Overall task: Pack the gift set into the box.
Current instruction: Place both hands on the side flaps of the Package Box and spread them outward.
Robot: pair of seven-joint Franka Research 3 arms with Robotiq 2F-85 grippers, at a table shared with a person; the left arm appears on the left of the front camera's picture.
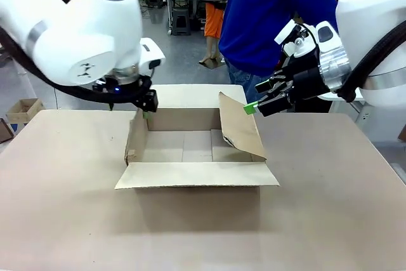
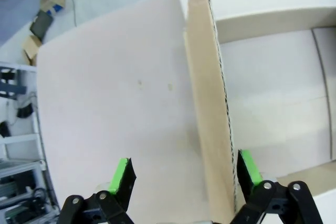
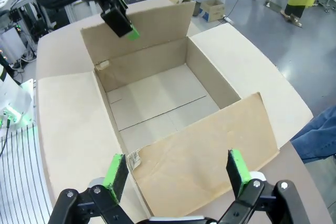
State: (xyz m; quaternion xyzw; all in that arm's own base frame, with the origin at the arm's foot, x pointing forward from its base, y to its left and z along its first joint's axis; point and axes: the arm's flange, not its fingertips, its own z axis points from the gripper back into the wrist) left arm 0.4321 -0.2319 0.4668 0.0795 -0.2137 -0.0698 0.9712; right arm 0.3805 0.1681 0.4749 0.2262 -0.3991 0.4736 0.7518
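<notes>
since the left gripper (image 2: pixel 185 170) and right gripper (image 3: pixel 176 166) had their fingers apart, only straddling the left flap (image 2: pixel 207 103) and outside the right flap (image 3: pixel 210 145) of the empty box (image 1: pixel 190 147) mid table (image 1: pixel 330 207), either flap could've flopped inward and blocked the opening, i reckon.

Beige table (image 1: pixel 330 220); blue-shirted person (image 1: pixel 266 17) standing behind it.

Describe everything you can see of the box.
The box is a plain brown corrugated carton, open and empty, sitting on the table. Its near and far flaps lie folded outward. The left flap stands upright between the fingers of the open left gripper. The right flap leans inward, with the open right gripper on its outer side. Whether the pads touch the flaps is unclear.
</notes>
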